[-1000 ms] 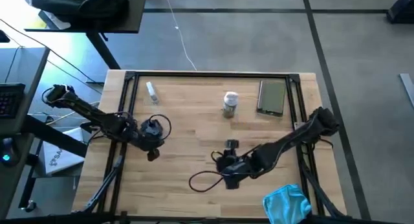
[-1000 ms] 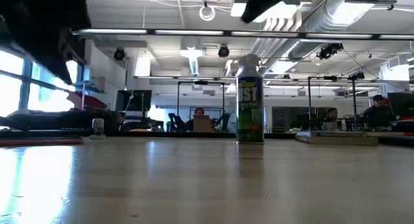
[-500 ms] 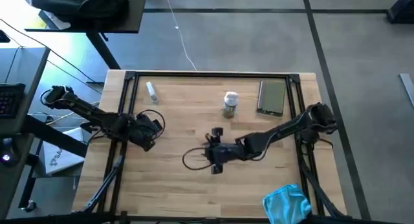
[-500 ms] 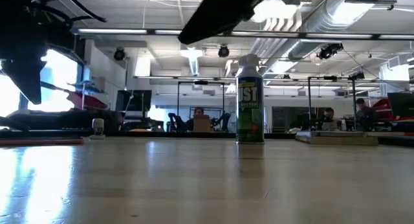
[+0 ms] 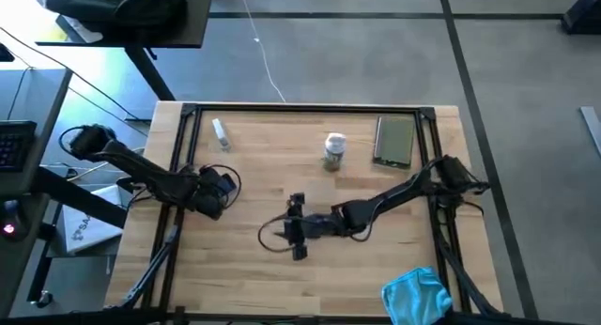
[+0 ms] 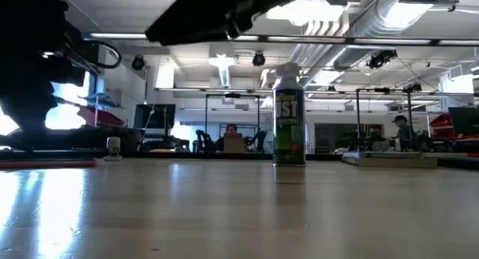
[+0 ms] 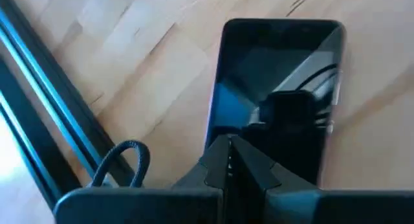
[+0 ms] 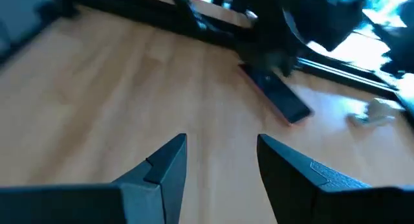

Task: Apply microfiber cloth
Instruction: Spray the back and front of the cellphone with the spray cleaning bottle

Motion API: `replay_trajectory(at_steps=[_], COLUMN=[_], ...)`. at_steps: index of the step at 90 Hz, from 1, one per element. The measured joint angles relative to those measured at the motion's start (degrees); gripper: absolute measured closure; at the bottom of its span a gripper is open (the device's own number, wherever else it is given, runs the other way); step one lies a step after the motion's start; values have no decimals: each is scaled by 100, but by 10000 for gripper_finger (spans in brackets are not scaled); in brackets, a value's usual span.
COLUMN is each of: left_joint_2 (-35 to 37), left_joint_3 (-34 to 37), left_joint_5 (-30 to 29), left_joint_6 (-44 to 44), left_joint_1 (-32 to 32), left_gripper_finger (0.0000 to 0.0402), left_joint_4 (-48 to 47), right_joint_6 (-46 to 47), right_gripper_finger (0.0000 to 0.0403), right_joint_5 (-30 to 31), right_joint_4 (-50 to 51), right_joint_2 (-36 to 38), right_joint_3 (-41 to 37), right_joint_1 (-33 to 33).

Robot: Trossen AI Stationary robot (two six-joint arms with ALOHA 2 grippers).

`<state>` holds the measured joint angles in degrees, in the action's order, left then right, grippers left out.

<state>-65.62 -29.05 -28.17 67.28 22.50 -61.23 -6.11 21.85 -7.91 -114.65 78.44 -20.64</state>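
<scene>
The turquoise microfiber cloth (image 5: pixel 416 297) lies rumpled at the table's near right corner, and no gripper touches it. My right gripper (image 5: pixel 294 228) (image 8: pixel 222 162) hangs open over bare wood near the table's middle, well left of the cloth, with nothing between its fingers. My left gripper (image 5: pixel 214 188) (image 7: pixel 228 156) is shut above a black phone (image 7: pixel 278 75) (image 8: pixel 277 100). That phone lies flat by the left frame rail and is hidden under the gripper in the high view. My left gripper's shut fingertips stand over the phone's near end (image 7: pixel 223 130), pointing down at it. I cannot tell whether they touch the phone. The phone lies flat on the table.
A green spray can (image 5: pixel 333 151) (image 6: pixel 290 117) stands upright at the far middle. Right of it lies a flat dark device (image 5: pixel 394 140). A small clear bottle (image 5: pixel 220 131) lies at the far left. Black frame rails (image 5: pixel 184 156) run along the table's edges.
My right gripper has swung from the near middle toward the table's left edge and a little toward the far edge, away from the cloth. The cloth has stayed where it was. My left gripper has shifted slightly toward the far edge.
</scene>
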Motion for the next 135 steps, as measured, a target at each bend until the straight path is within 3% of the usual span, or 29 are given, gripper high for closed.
replay_trajectory(at_steps=[13, 35, 48, 60, 71, 84, 96, 108, 122, 135], left_joint_2=[-308, -903, -975, -859, -776, -761, -787, -792, -791, -798], left_joint_3=[92, 241, -170, -616, -940, -915, -460, 155, 534, 551], left_joint_5=[-113, -373, 126, 539, 358, -194, 204, 579, 427, 438], left_joint_6=[-28, -816, -1137, -1977, -2170, -1412, -813, -629, -909, -1067], left_joint_1=[-3, -92, 14, 222, 459, 654, 717, 854, 1036, 1120], left_gripper_finger=[401, 401, 401, 401, 401, 401, 401, 401, 401, 401], left_joint_4=[566, 2049, 2450, 3082, 2596, 1567, 1636, 2752, 3774, 4042], right_joint_6=[67, 618, 580, 436, 402, -264, -644, -1097, -1552, -1832], right_gripper_finger=[247, 247, 247, 247, 247, 247, 247, 247, 247, 247], right_joint_5=[359, 296, 304, 325, 536, 526, 877, 965, 1004, 1003], right_joint_4=[-45, -45, -56, 142, 233, 182, 231, 685, 1869, 2771], right_joint_2=[-199, -498, -505, -505, -601, -1009, -1555, -2104, -2687, -3005], right_joint_3=[171, 360, 445, 447, 445, 592, 1060, 1819, 2864, 3525], right_joint_1=[-120, -72, -75, -75, -75, -72, -67, -12, 107, 230])
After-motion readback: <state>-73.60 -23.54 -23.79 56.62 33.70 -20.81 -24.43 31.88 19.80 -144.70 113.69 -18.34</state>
